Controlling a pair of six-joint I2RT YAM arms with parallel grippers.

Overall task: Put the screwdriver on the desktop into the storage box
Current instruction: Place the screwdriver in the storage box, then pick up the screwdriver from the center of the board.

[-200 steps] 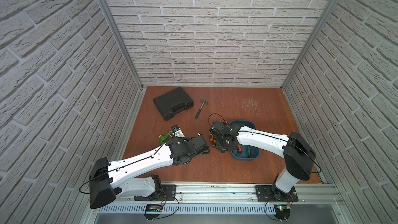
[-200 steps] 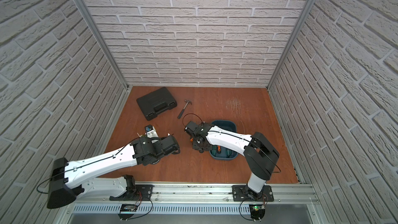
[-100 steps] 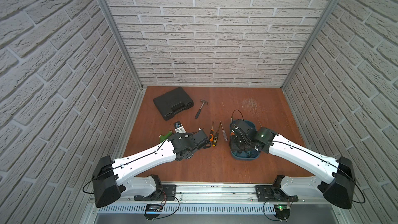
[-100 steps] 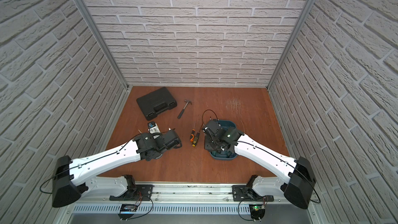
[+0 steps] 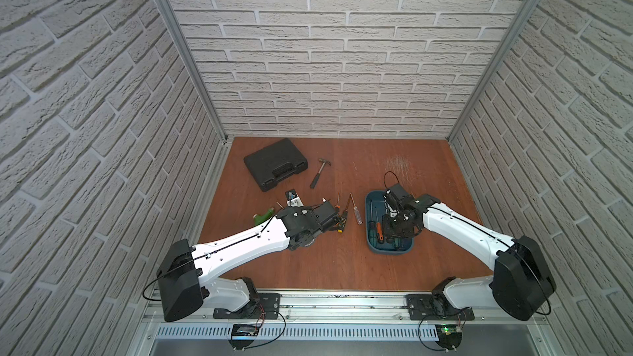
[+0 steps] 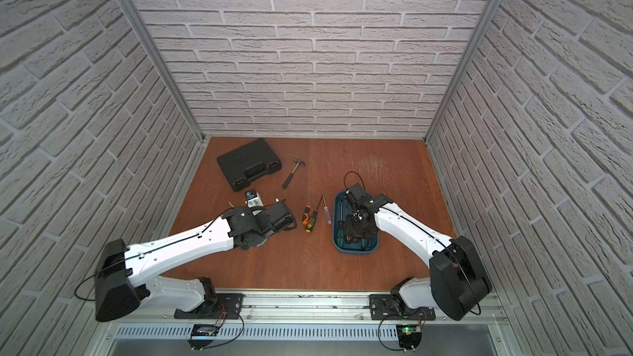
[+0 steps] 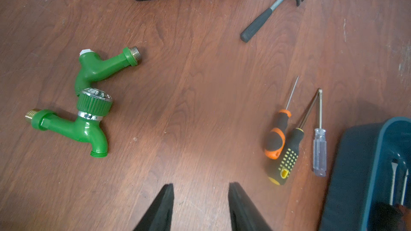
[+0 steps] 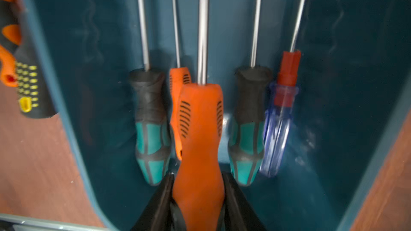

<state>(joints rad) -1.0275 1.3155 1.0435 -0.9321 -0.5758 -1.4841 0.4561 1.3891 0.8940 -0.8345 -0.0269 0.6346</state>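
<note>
Right gripper (image 8: 197, 175) pinching orange screwdriver (image 8: 199, 118) by the handle, low inside storage box (image 8: 333, 85), left gripper (image 7: 201, 184) spread, empty over tabletop (image 7: 200, 74); risk: released onto four screwdrivers (image 8: 151, 130) lying there, it could stack crooked or roll.

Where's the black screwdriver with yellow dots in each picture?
In a top view: yellow-dotted screwdriver, centre, left of the storage box.
In a top view: the screwdriver, same spot.
Left wrist: screwdriver beside a clear-handled screwdriver.
Right wrist: screwdriver just outside the box's wall.
Shared landmark: the storage box.
</note>
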